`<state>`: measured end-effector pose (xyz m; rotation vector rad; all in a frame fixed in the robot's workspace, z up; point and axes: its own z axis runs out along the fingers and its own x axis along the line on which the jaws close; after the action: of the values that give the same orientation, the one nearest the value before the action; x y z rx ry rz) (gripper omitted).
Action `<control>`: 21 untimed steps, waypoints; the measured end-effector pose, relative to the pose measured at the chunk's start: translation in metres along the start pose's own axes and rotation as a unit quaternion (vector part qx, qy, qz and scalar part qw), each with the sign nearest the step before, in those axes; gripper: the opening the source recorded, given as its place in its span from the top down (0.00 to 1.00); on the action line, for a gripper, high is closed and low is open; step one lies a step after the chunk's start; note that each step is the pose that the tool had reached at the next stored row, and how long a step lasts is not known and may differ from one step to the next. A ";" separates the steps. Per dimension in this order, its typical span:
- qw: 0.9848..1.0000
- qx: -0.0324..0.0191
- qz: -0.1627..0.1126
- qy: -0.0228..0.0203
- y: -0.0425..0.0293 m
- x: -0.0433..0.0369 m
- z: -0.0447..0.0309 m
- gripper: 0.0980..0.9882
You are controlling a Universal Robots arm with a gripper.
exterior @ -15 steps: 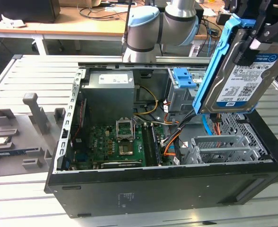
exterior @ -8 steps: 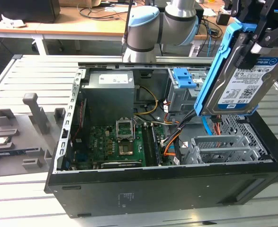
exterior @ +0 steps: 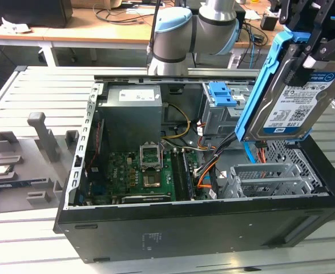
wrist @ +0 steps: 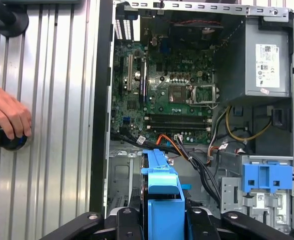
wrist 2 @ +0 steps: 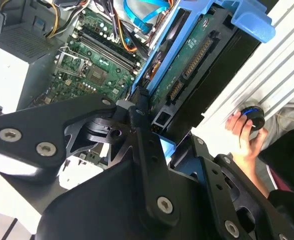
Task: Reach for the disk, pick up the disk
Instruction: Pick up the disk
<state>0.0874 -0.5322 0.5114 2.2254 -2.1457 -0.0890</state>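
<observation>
- The black gripper (exterior: 313, 43) has its fingers clamped on the flat silver-metal hard drive with blue plastic rails, the disk (exterior: 290, 105), which hangs edge-up between them, clear above the open black computer case (exterior: 201, 217).
- To do it well: keep the clamp firm and the disk clear of the orange-and-black cables (exterior: 210, 165) below the fingers.
- A person's hand (wrist: 6, 115) rests on the slatted metal bench (wrist: 56, 100) beside the case; keep the carry away from it.

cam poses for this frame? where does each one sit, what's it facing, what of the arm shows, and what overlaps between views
Exterior view: off the arm, looking down into the open case; arm behind, gripper holding the disk above the case.
First wrist view: on the wrist, looking past the disk down onto the motherboard; a person's hand on the table.
Second wrist view: on the wrist, along the gripper's links to the disk's underside.
Shared: disk and motherboard in all three; the hand in both wrist views.
</observation>
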 end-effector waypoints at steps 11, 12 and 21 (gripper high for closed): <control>1.000 0.000 0.000 0.000 -0.0053 0.0008 0.0093 0.70; 1.000 0.000 0.000 0.000 -0.0059 0.0008 0.0111 0.70; 1.000 -0.001 0.000 0.000 -0.0146 0.0020 0.0315 0.70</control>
<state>0.0996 -0.5335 0.4789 2.2244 -2.1445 -0.0914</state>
